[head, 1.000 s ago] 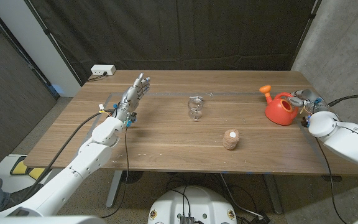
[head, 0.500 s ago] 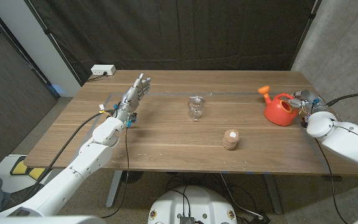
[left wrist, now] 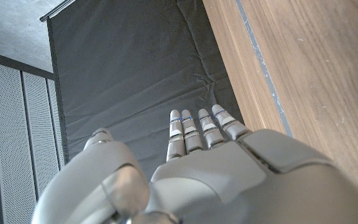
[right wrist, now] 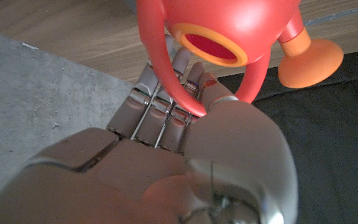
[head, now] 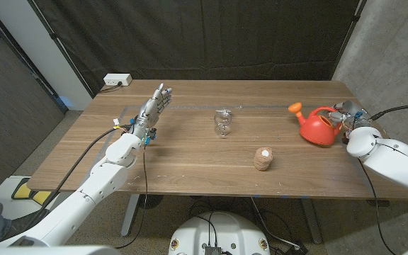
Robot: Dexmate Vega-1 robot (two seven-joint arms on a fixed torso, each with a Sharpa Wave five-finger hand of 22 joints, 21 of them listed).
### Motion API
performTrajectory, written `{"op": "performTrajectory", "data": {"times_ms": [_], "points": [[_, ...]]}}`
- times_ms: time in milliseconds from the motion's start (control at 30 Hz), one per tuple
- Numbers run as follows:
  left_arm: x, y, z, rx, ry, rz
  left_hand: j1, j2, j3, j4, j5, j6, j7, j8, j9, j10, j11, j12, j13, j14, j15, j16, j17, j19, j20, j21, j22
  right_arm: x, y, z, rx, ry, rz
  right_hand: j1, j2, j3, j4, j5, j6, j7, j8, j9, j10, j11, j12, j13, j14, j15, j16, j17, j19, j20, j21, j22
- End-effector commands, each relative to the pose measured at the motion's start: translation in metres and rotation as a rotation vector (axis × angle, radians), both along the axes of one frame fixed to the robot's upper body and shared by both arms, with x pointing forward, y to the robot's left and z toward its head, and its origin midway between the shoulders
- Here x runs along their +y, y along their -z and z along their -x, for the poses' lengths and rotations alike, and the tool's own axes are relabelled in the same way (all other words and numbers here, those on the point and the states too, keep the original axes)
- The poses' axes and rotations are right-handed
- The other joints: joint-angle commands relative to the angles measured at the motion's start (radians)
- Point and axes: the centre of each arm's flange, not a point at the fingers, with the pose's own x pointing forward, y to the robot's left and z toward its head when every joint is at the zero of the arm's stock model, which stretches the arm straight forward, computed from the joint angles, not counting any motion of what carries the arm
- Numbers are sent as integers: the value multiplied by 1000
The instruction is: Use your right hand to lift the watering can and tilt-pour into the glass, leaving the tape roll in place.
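My right hand (right wrist: 166,155) grips the handle of the red watering can (head: 317,126) near the right end of the wooden table (head: 190,166); my left hand (head: 149,113) is empty, fingers straight, at the far left. A dark curtain (head: 204,39) hangs behind. The glass (head: 222,124) stands mid-table, the tape roll (head: 263,159) nearer me, between glass and can.

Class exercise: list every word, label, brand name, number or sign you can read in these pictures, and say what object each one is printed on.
None can be read. The watering can, glass and tape roll show no print. The white power strip at the table's far corner is too small to tell.
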Motion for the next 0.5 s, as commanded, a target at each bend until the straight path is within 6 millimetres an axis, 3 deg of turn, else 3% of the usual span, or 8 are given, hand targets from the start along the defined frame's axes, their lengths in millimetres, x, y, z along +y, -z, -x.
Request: {"op": "performTrajectory", "data": {"times_ms": [33, 300, 400, 500], "points": [[3, 1, 2, 6, -8, -1, 3, -3, -4, 4, -5, 6, -3, -2, 3, 7, 2, -2, 4, 10, 4, -4, 2, 1, 7, -1, 4, 7, -9, 6, -37, 0, 19, 6, -1, -7, 5, -3, 7, 2, 2, 7, 9, -3, 2, 2, 11, -75, 4, 1, 8, -94, 12, 4], [4, 0, 4, 3, -16, 0, 4, -1, -4, 4, -6, 8, -1, -3, 3, 9, 2, -3, 5, 11, 4, -3, 2, 1, 7, -2, 3, 26, -25, 15, -77, -9, 108, -1, 1, -12, 16, -3, -3, 1, -2, 13, 8, -5, -3, 2, 12, -73, 0, -1, 4, -94, 20, 8], [6, -1, 5, 1, -22, 4, 5, 0, -5, 5, -6, 9, -1, -3, 3, 9, 3, -3, 5, 12, 4, -3, 2, 2, 7, -1, 3, 35, -31, 18, -88, -2, 153, -25, 20, -14, 54, -1, -55, -7, -25, 26, 13, -10, -9, 5, 21, -71, -2, 5, -4, -94, 39, 19], [7, -2, 6, 0, -29, 6, 6, 1, -5, 4, -7, 11, -2, -3, 4, 10, 3, -3, 5, 14, 5, -3, 2, 2, 7, -1, 3, 45, -38, 22, -105, -12, 187, -30, 22, -12, 64, 0, -74, -5, -33, 29, 12, -12, -11, 8, 17, -71, -5, 6, -12, -94, 43, 22]]}}
